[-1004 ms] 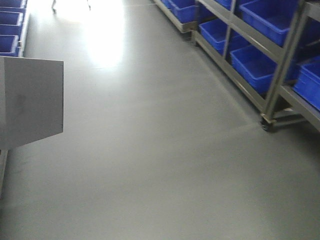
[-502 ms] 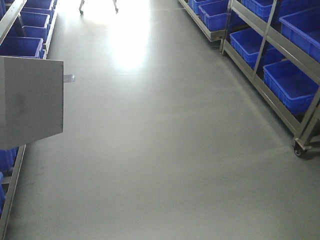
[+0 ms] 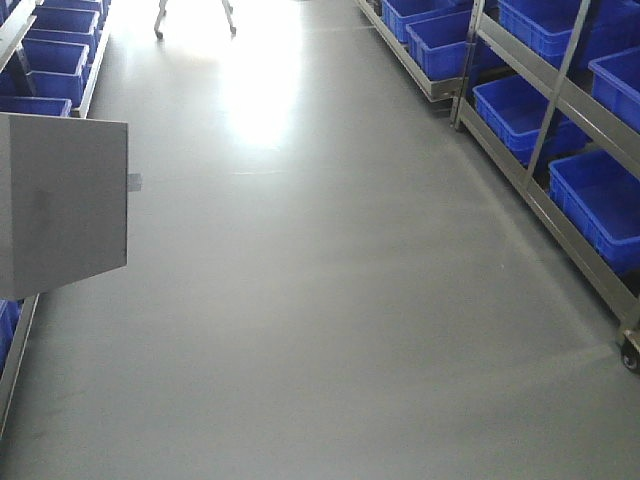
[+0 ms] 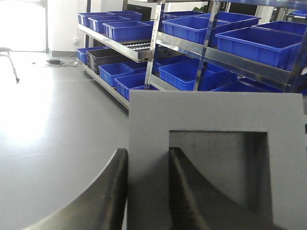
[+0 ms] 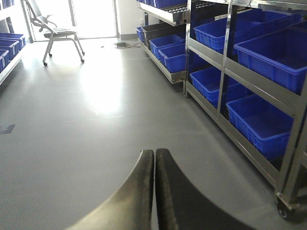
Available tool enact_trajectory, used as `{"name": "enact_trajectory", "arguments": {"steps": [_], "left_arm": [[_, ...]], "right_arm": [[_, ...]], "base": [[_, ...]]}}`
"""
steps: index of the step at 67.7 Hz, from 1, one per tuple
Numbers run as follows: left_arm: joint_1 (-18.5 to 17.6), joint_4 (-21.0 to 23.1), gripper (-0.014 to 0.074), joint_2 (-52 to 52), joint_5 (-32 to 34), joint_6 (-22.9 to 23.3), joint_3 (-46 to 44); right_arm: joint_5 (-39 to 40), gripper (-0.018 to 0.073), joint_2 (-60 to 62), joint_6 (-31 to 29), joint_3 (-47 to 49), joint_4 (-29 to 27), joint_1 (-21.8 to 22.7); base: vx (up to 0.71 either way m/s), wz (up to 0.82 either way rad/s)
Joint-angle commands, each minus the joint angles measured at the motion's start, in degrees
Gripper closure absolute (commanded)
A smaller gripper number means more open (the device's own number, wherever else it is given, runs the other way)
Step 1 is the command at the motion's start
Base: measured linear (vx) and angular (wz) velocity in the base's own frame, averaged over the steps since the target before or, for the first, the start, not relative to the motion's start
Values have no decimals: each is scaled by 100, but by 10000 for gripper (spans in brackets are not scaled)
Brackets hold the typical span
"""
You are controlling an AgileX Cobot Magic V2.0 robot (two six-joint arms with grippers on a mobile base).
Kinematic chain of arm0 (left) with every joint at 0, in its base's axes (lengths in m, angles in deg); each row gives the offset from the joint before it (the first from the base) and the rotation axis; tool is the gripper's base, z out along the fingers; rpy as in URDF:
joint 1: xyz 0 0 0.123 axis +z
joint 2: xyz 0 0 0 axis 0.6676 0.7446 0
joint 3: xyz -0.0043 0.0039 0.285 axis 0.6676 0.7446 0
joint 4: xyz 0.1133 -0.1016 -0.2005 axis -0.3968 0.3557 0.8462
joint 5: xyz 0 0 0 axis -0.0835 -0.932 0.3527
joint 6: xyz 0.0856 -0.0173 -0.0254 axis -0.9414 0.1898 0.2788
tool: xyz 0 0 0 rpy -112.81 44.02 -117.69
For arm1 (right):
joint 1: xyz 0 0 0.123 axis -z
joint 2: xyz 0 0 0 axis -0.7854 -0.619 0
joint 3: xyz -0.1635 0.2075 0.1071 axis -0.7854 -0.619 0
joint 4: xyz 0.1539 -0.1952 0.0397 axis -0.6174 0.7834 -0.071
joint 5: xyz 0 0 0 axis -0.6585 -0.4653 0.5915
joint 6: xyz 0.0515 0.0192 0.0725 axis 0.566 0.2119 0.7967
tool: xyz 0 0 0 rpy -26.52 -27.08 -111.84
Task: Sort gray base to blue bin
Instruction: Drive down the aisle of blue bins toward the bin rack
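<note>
1. Gray floor (image 3: 330,300) forms an open aisle, with racks of blue totes (image 3: 590,200) at 3 o'clock.
2. Judged step: carrying. Hold the clamp firm and the block level. The target tote cannot be singled out.
3. On the left gripper (image 4: 147,160), narrow fingers (image 4: 115,182) pinch one wall of the gray base (image 4: 216,115), one finger inside its recess.
4. On the right gripper (image 5: 154,160), the fingers are pressed together and hold nothing.

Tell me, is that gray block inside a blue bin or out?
Out. The left gripper clamps one wall of the gray base, one finger inside its recess; the blue bins sit on racks behind it.
</note>
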Motion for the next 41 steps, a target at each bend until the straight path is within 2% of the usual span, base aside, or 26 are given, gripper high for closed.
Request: {"name": "enact_trajectory", "arguments": {"steps": [1,41], "left_arm": [[-5,25,593,-4,638,31,-171],[-5,25,593,-4,638,31,-171]], "right_arm": [[429,564,50,-72,-12,45,28],[429,564,50,-72,-12,45,28]], "base": [[46,4],[47,11]]}}
